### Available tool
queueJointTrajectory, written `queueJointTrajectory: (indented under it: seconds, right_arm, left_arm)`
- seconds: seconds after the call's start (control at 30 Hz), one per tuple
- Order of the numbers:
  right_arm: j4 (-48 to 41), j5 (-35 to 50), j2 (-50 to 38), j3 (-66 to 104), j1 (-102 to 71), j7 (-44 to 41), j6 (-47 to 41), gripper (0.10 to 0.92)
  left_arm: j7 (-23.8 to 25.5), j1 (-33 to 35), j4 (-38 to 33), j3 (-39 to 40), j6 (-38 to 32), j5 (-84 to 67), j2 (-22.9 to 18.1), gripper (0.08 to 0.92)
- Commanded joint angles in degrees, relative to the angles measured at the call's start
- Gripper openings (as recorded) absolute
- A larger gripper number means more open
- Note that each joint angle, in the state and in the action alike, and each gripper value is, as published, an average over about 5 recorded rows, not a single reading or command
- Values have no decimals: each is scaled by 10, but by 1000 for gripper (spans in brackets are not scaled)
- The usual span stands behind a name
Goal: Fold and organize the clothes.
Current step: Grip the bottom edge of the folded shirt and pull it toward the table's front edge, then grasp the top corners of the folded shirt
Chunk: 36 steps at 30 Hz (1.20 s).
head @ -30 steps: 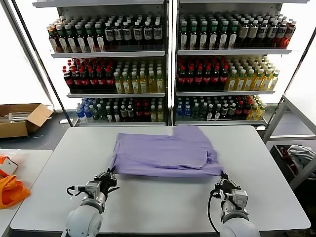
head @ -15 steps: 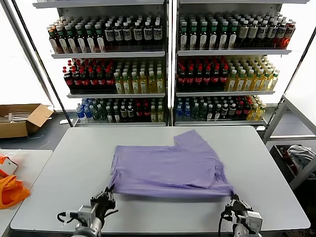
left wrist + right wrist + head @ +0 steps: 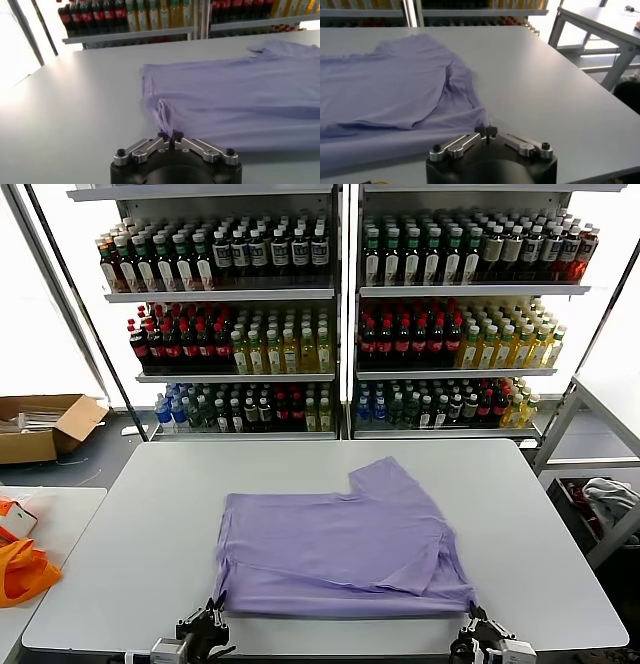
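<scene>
1. The lavender T-shirt [image 3: 340, 549] lies spread on the white table [image 3: 130, 514], near edge pulled up close to the robot's side, 1 sleeve poking out toward the drink shelves [image 3: 340, 324]. Looks like it's been laid out flat so the fold lines come out straight.
2. Left gripper [image 3: 170, 136] sits at the shirt's near left corner with its fingertips pressed together on a little tuft of the fabric, so it's pinching the T-shirt. My guess is it holds there to keep that edge taut.
3. Right gripper [image 3: 486, 131] is at the near right corner, tips very close together right where the hem ends. Whether cloth is actually between them or it's letting go, I can't tell from the right wrist view.
4. In the head view both arms are mostly cut off by the lower edge of the frame, so little more than their grippers shows.
5. No printed graphic visible, so it's plain side up or folded under.
6. Orange fabric [image 3: 22, 569] sits on a side table at far left, partly cropped.
</scene>
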Motion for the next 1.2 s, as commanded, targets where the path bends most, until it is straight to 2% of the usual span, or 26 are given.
queueJointTrajectory:
  seconds: [0.03, 0.33, 0.47, 0.67, 0.87, 1.2]
  right_arm:
    - [10, -2, 2, -3, -14, -8, -1, 251]
    - [29, 17, 6, 33, 3, -7, -1, 511]
    - [39, 7, 12, 49, 21, -27, 5, 623]
    - [3, -24, 22, 48, 85, -52, 5, 785]
    - [-51, -33, 20, 40, 144, -46, -2, 822]
    - [-140, -54, 17, 21, 212, -41, -3, 823]
  left_arm:
    - [3, 19, -16, 16, -6, 7, -11, 126]
    - [10, -9, -23, 14, -24, 19, -33, 369]
    - [14, -10, -28, 14, -53, 21, -46, 482]
    - [20, -34, -12, 16, -85, 65, -60, 655]
    - [25, -72, 12, 10, -72, 65, -53, 803]
    - [36, -142, 71, 11, -52, 44, -43, 823]
